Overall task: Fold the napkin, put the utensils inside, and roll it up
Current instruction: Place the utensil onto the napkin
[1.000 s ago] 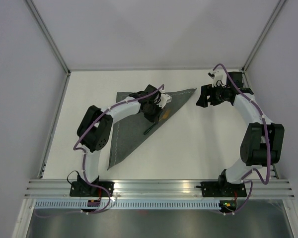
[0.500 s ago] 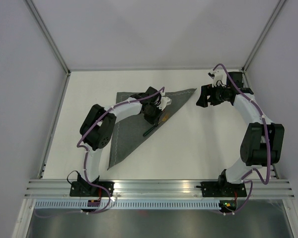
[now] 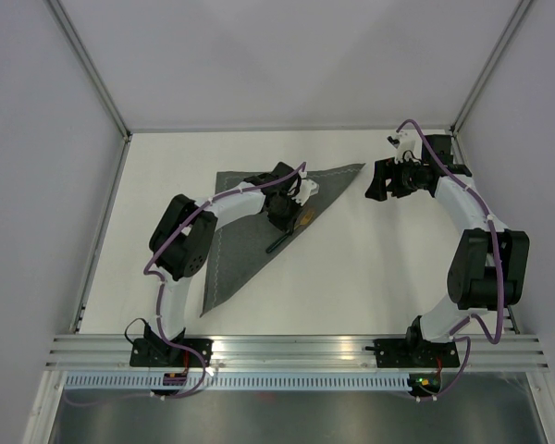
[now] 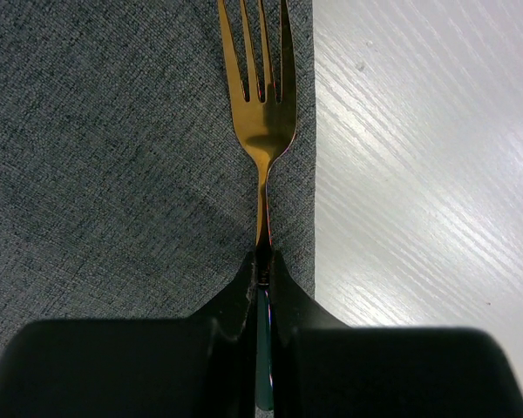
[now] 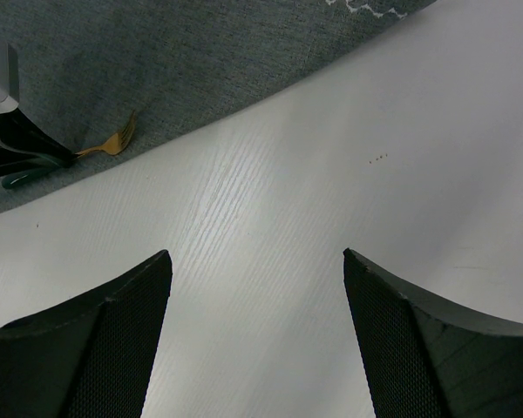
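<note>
Napkin (image 3: 240, 250): lies flat on the white surface (image 3: 370, 268), folded to a triangle, long edge running from the far right corner down to the near left; coarse grey weave, judged soft, limp and light, unlikely to slide of itself but liable to ruck if pushed; best taken by a pinch at a corner or along the hemmed edge, since the flat middle offers nothing to grip. Fork (image 4: 263, 131): gold, thin and stiff, judged light and smooth, so apt to pivot or slip in a narrow grip; tines rest over the cloth just inside the long edge, parallel to it. Left hand (image 4: 263, 272): closed tight on the fork where the neck meets the darker handle, a sound place to hold for laying it down. Right hand (image 5: 257, 287): fingers spread wide, holding nothing, above bare surface near the napkin's far right corner, apart from the cloth. Other utensils: none identified with certainty in these views.
</note>
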Tool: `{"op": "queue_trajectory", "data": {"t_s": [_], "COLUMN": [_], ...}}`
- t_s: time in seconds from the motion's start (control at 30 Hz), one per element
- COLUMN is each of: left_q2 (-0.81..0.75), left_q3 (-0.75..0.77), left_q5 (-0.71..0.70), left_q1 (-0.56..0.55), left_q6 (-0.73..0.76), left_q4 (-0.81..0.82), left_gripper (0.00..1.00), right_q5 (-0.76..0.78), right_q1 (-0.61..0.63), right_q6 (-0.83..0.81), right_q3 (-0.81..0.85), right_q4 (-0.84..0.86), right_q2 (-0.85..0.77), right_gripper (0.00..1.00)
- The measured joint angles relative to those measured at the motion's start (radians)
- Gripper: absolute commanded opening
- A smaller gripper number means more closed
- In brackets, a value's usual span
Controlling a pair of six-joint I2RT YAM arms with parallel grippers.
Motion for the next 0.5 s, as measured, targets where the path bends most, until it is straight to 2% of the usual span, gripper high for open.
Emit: {"op": "queue_trajectory", "data": {"t_s": [0.5], "left_q2": [-0.005], "left_q3": [-0.005], "left_q5": [-0.041], "left_q1": [-0.002], "left_q6": [-0.005], "left_q4": [0.029], "left_gripper": [0.02], "right_q5": [0.0], "right_q1": [0.0], "right_q6": [-0.003], "right_q3": [-0.008], "right_q4": [0.0], "right_q2": [0.0], "right_gripper": [0.85]}}
